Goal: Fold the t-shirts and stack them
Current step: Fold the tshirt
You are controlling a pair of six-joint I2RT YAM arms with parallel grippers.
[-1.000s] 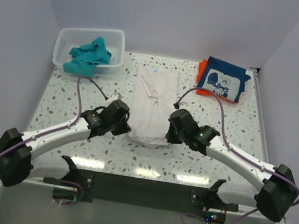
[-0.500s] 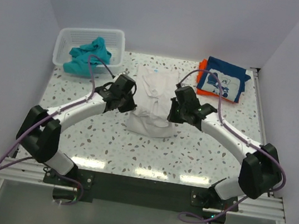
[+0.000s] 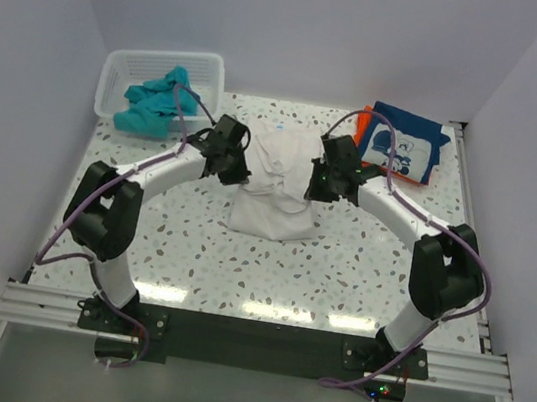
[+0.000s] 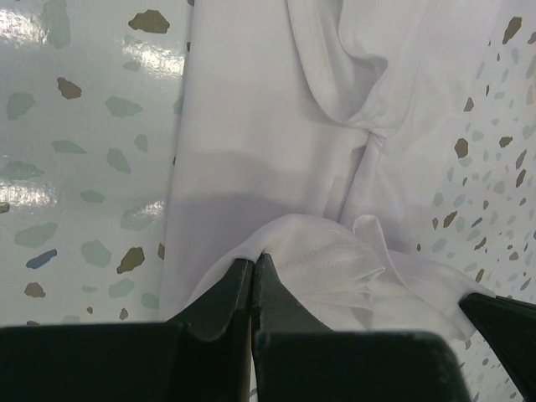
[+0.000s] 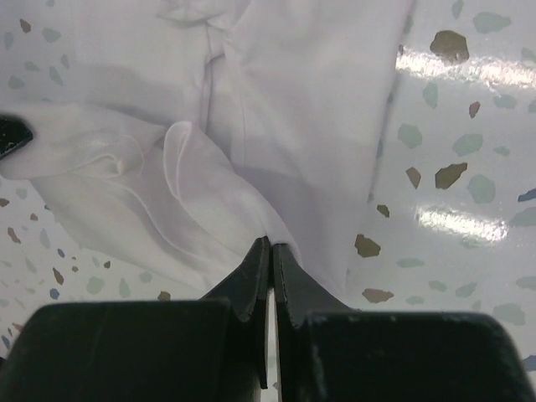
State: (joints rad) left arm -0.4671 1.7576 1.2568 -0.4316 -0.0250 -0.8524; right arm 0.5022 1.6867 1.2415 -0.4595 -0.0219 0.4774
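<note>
Now, left pincer [image 4: 253, 264] clamped on white t-shirt [image 3: 268, 216] edge, right pincer [image 5: 270, 249] clamped likewise, cloth bunched between

- The left arm [image 3: 150, 181] arches up from its base and reaches out to the left edge of the white shirt [image 3: 271, 217].
- The left gripper [image 3: 240, 173] points down at that edge. Its two fingers [image 4: 219, 303] are pressed together, with a fold of the shirt pinched between the tips.
- The right arm [image 3: 399, 219] mirrors it, arching over to the shirt's right edge.
- The right gripper [image 3: 313, 189] is closed too, nipping a fold of the shirt at its tips.
- The two grippers sit level with each other, one at each side of the shirt.
</note>
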